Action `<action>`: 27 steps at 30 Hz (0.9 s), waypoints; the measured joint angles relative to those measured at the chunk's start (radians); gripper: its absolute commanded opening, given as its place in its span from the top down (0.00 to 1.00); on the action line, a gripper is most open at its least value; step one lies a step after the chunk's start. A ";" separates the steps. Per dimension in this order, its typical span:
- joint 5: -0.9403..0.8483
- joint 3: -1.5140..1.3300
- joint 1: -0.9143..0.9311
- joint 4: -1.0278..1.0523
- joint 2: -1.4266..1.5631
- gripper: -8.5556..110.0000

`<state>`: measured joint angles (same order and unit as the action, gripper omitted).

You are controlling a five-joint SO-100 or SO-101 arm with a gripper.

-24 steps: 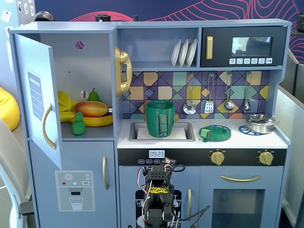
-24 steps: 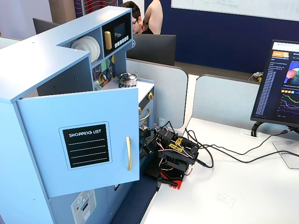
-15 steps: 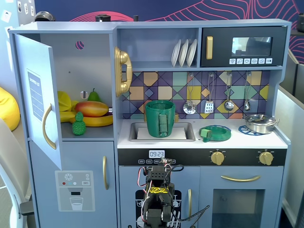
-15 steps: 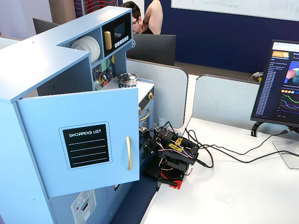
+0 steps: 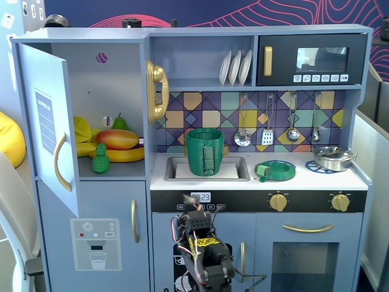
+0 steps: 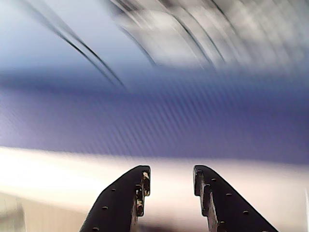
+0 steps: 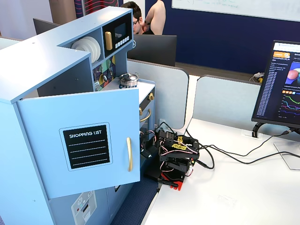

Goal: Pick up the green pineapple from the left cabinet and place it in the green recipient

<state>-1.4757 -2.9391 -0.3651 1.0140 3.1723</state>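
Nearest the camera in a fixed view, the arm (image 5: 203, 252) sat folded low in front of the toy kitchen's lower doors, well below the counter, a resting pose that kept it clear of everything above. The wrist view showed the gripper (image 6: 171, 181) with its two dark fingers (image 6: 219, 203) parted around an empty gap, holding nothing; behind them lay only blurred blue and white bands, so what it faced could not be told.

Farther back and to the left, the left cabinet (image 5: 118, 70) stood with its door (image 5: 48, 128) swung wide toward the viewer, which left the shelf open to a reach from the front. The green pineapple (image 5: 101, 159) stood upright at the shelf's near edge, just in front of a banana (image 5: 124, 154) and a mango (image 5: 117, 139), so it looked the easiest fruit to take without disturbing the rest. A pear (image 5: 120, 123) sat behind them near the back wall.

To the right, the green recipient (image 5: 205, 152) stood upright in the sink (image 5: 240, 171), mouth up, ready to receive. A low green dish (image 5: 276, 170) lay on the counter surface beyond it
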 measured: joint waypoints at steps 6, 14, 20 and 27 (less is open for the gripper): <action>-0.094 0.095 -0.245 -0.578 -0.170 0.92; -0.140 0.328 -0.362 -0.834 -0.443 0.69; -0.150 0.423 -0.399 -0.950 -0.537 0.64; -0.184 0.522 -0.422 -0.994 -0.646 0.50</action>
<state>-1.6598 -2.4176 -0.7869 0.0199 2.5265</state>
